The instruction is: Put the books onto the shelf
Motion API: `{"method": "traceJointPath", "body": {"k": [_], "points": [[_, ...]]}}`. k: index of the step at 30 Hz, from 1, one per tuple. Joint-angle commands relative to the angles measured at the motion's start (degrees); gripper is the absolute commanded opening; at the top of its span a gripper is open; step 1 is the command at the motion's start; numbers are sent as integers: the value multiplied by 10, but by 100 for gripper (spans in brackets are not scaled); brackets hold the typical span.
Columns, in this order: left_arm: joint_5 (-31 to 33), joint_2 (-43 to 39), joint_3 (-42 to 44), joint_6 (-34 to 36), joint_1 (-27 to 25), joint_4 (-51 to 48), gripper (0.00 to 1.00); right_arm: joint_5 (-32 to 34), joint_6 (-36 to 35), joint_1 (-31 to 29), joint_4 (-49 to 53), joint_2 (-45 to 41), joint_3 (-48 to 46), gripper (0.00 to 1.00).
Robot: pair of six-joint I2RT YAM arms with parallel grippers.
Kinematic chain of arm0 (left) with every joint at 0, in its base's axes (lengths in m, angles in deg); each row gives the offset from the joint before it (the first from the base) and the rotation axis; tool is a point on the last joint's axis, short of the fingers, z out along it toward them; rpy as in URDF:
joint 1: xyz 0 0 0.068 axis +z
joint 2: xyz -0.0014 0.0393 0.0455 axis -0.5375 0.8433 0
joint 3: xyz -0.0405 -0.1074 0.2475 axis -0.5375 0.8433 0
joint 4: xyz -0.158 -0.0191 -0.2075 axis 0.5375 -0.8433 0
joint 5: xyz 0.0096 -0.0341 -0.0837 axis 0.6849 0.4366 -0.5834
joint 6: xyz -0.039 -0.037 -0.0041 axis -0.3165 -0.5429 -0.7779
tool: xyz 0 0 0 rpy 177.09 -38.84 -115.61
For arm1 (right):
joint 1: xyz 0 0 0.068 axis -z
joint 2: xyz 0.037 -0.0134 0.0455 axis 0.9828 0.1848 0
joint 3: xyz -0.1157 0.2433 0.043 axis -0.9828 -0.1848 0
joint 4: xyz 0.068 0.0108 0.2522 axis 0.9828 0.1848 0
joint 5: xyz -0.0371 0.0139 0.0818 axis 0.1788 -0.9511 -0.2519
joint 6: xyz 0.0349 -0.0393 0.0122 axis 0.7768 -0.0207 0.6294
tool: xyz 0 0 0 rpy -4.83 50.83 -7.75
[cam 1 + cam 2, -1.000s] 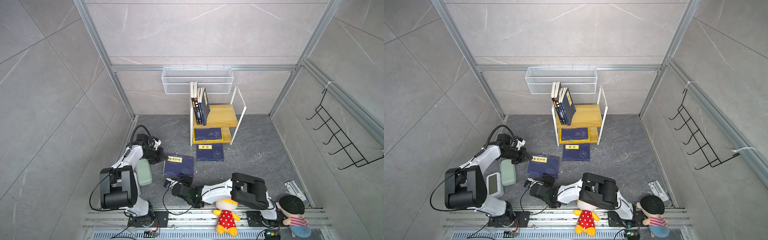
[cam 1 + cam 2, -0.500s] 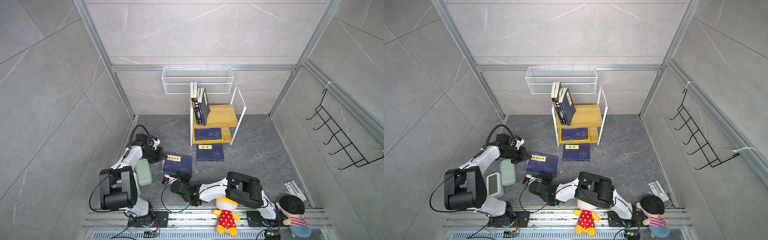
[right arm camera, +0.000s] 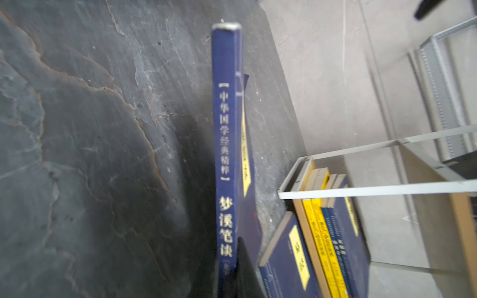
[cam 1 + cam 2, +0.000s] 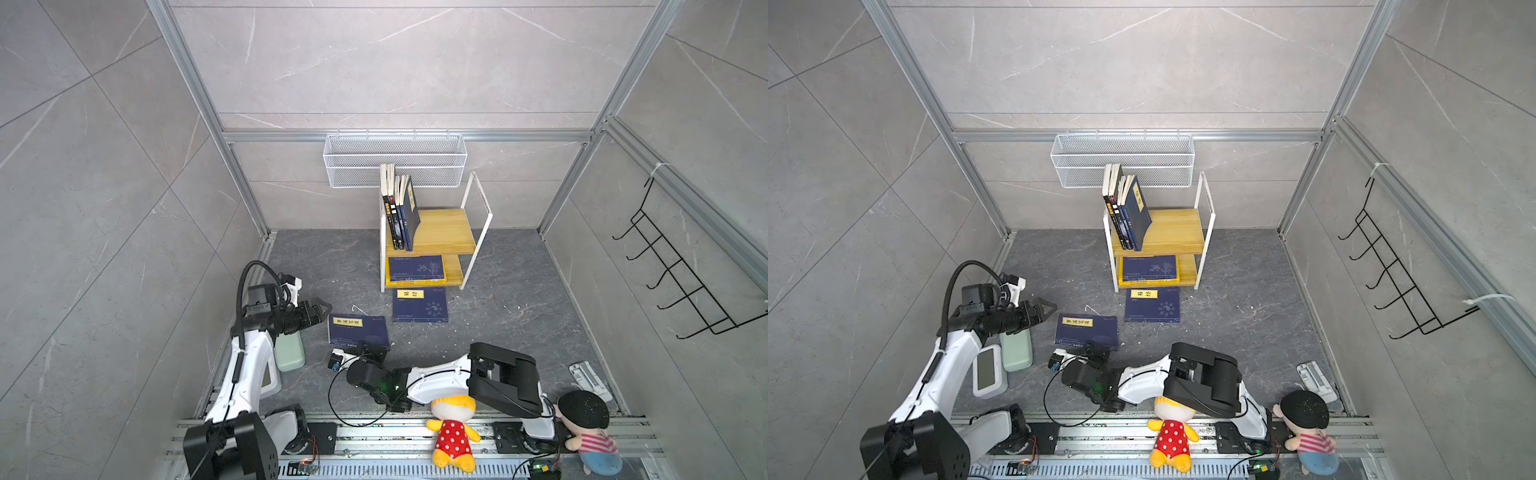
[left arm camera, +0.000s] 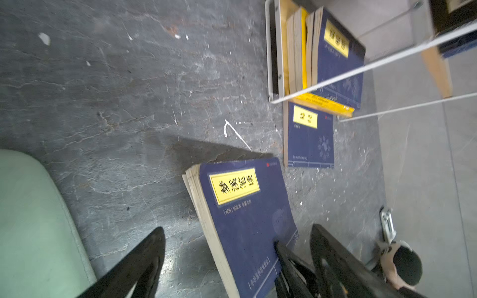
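Holding: right gripper [image 4: 369, 351], lower centre in both top views, is pinched tight on the near edge of a navy blue paperback with a yellow title label [image 4: 359, 330].
Book pose: it looks tipped up off the dark grey stone floor [image 4: 511, 299] and casts a shadow, probably so a jaw could get under so thin a cover.
Left gripper [image 4: 323, 312]: just beside the paperback's left edge, its fingers [image 5: 144, 258] are spread wide and hold nothing.
Shelf: the two-tier rack of light yellow wooden boards in a white metal frame [image 4: 444, 230] sits mid-frame, well apart from the held book.
Shelved: upright books [image 4: 399, 212] lean at the top tier's left end, and a flat navy book [image 4: 415, 268] lies below.
Remaining: second floor paperback [image 4: 419, 305], just in front of the rack.
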Motion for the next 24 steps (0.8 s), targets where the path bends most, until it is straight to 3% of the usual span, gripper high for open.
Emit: {"method": "traceJointPath", "body": {"k": [1,9,19,24], "points": [[-8,-65,33,13,17,80,100,28,-24,-5,8,-52,-14,0],[5,-85,25,48,35,70,100,65,-119,-5,21,-153,-84,0],[-4,-94,33,66,40,72,100,30,-133,16,225,-334,-120,0],[-16,-90,33,66,40,80,100,35,-174,58,285,-389,-114,0]]}}
